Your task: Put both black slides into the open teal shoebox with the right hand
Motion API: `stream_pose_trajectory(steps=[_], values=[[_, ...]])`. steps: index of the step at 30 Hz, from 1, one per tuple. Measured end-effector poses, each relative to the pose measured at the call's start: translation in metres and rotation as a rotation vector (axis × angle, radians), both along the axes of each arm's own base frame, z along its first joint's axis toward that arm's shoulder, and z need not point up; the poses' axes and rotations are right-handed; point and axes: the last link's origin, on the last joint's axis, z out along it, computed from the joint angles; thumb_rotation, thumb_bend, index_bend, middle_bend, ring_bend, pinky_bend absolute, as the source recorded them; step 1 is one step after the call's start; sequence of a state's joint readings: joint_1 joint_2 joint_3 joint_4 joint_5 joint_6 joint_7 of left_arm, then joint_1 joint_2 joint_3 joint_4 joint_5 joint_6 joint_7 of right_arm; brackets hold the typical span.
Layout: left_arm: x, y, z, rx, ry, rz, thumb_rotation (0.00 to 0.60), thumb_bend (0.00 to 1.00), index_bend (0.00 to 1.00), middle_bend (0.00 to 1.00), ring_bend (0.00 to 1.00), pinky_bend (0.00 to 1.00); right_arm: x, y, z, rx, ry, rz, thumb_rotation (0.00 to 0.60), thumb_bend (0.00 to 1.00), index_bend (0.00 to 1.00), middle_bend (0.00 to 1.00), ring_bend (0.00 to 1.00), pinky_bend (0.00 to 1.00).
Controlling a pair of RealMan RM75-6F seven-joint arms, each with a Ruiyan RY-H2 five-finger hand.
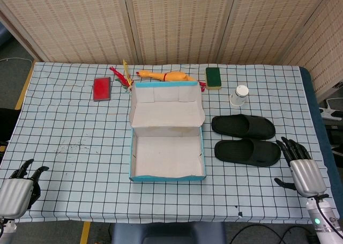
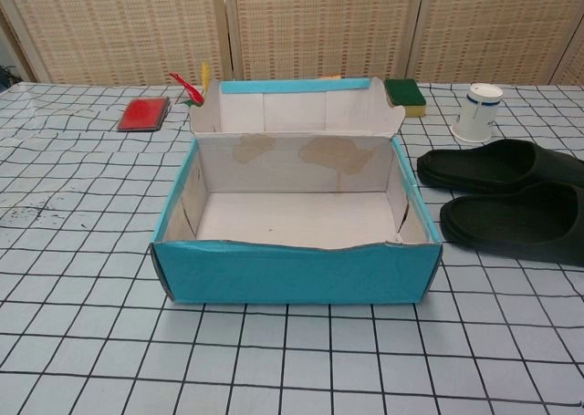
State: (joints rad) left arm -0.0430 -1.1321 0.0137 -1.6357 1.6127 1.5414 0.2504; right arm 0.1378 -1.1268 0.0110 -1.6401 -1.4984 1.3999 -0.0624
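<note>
Two black slides lie side by side right of the box: the far slide point(image 1: 244, 126) point(image 2: 497, 166) and the near slide point(image 1: 247, 151) point(image 2: 513, 218). The open teal shoebox point(image 1: 167, 177) point(image 2: 297, 274) stands mid-table, empty, its lid folded back. My right hand point(image 1: 301, 166) hovers above the table just right of the near slide, fingers spread, holding nothing. My left hand point(image 1: 20, 186) hovers at the front left corner, fingers apart and empty. Neither hand shows in the chest view.
Behind the box lie a yellow rubber chicken point(image 1: 163, 76), a red-and-yellow toy point(image 1: 122, 76), a red pad point(image 1: 102, 88) point(image 2: 144, 114), a green sponge point(image 1: 214, 77) point(image 2: 404, 95) and a white paper cup point(image 1: 239, 95) point(image 2: 477, 112). Woven screens back the table.
</note>
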Motion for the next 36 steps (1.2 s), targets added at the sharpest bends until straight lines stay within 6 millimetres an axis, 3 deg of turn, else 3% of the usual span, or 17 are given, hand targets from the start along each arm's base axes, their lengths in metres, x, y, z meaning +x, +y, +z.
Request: stream_pose_trajectory(steps=[15, 28, 36], values=[[-0.002, 0.004, 0.000, -0.004, -0.015, 0.008, 0.600, 0.64, 0.29, 0.11, 0.13, 0.36, -0.006, -0.011, -0.006, 0.037, 0.008, -0.018, 0.600, 0.00, 0.00, 0.00, 0.00, 0.09], [-0.001, -0.002, 0.006, 0.024, -0.024, 0.025, 0.600, 0.64, 0.29, 0.11, 0.13, 0.37, -0.027, -0.063, -0.022, 0.153, 0.031, -0.141, 0.600, 0.00, 0.00, 0.00, 0.00, 0.09], [0.000, -0.002, 0.007, 0.021, -0.029, 0.026, 0.600, 0.64, 0.29, 0.11, 0.13, 0.37, -0.022, -0.090, -0.049, 0.253, 0.039, -0.148, 0.600, 0.00, 0.00, 0.00, 0.00, 0.09]])
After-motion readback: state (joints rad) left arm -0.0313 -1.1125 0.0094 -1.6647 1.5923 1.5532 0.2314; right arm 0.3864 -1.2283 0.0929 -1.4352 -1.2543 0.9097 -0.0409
